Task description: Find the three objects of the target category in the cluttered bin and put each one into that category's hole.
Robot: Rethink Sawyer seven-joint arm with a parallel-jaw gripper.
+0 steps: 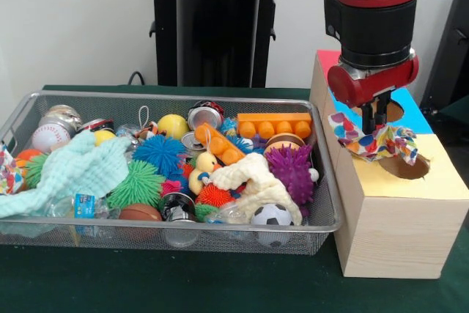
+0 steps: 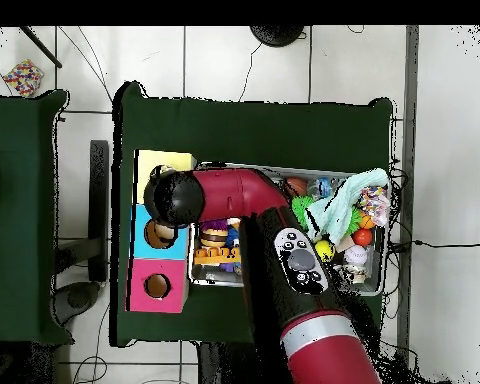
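Counts: one wire-mesh bin (image 1: 326, 203) stuffed with toys, one wooden box (image 1: 396, 236) with three holes on top, under pink, blue and yellow panels (overhead shows all three).
My pose: my red and black arm (image 2: 284, 250) drops straight down over the box, gripper (image 1: 376, 124) above the top between the blue and yellow panels.
Jaws: pinched together on a crumpled white cloth with colourful spots (image 1: 374, 141).
Cloth spot: hanging from my tips, draped over the box top right beside the yellow panel's hole (image 1: 405, 166).
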